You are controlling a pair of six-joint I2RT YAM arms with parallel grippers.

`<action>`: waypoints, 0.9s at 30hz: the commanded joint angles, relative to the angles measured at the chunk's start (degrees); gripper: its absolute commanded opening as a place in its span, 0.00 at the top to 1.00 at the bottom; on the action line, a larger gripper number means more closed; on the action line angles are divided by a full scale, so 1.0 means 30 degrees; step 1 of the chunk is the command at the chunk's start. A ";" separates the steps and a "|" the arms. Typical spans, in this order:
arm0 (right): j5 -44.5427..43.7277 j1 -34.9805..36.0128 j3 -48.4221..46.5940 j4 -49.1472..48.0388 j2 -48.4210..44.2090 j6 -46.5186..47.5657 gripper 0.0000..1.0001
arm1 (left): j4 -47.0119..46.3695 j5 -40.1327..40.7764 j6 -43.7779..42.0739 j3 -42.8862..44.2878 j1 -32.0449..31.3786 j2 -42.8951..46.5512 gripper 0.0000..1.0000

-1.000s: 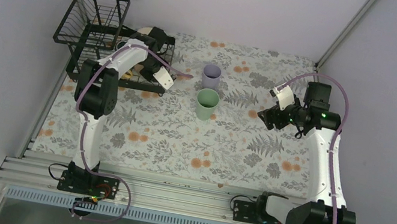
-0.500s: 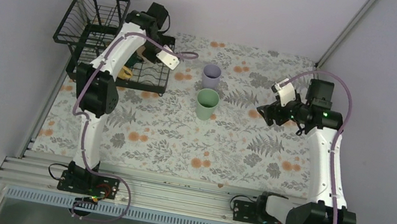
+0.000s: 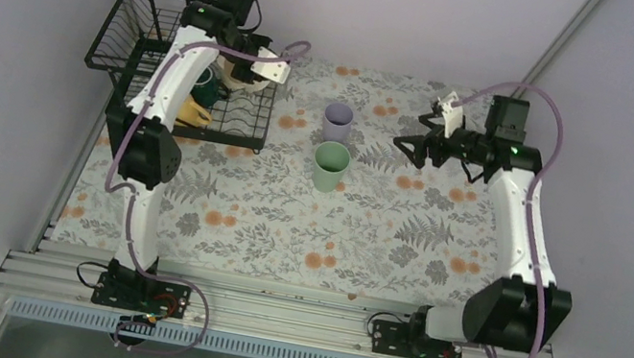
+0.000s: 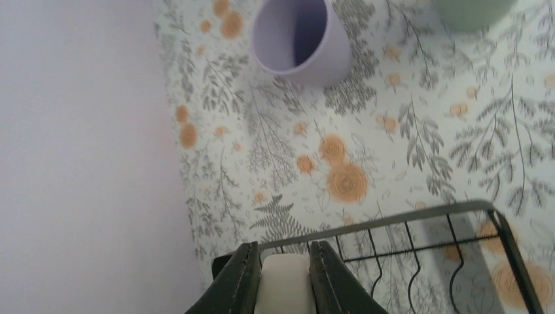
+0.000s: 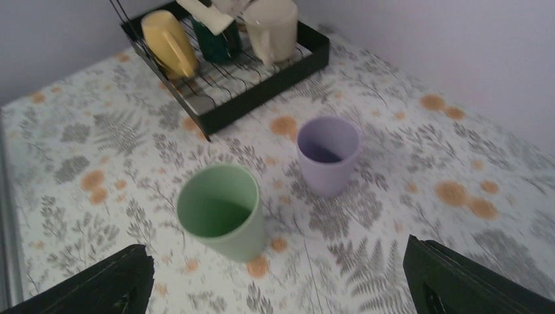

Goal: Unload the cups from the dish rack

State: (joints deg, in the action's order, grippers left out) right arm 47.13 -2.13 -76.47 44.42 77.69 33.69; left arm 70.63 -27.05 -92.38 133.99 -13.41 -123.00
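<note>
The dish rack [image 3: 237, 139], made of black wire, sits at the far-left corner of the floral tablecloth [image 3: 285, 232]. Its raised basket tier is against the left wall and its flat slotted tray runs toward the table's middle. We find the left gripper [image 4: 283, 247] above the tray's far end, its fingers pinching a smooth cream mug [image 4: 283, 288]. The left wrist view cuts the mug off at the frame edge, so we cannot tell which way its mouth points or whether it is clear of the wires. A yellow mug [image 5: 167, 40] leans tilted on the tray with its handle toward the right wrist camera, just beside a dark teal mug [image 5: 219, 40] that is partly hidden. Off the rack, a lavender tumbler [image 3: 337, 121] and a mint-green tumbler [image 3: 331, 165] stand upright, mouths up, near each other, the lavender one farther from the bases. The right gripper [image 3: 408, 148] hovers to their right, jaws spread wide, holding nothing.
</note>
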 commanded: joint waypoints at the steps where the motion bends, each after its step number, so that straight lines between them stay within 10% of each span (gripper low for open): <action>1: 0.3471 0.0848 -0.1735 -0.1338 0.2072 -0.1167 0.02 | -0.3436 -0.4031 0.2697 -0.1490 0.0701 0.2351 0.98; 27: 0.3812 0.8394 -1.1756 -0.7166 1.4919 -0.4667 0.04 | -2.0712 -1.2169 1.5000 -1.2204 0.2551 0.7757 0.98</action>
State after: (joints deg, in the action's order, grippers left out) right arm 56.82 20.75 -108.62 26.00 121.36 21.37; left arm 21.21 -56.53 -51.96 99.98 -6.52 -103.24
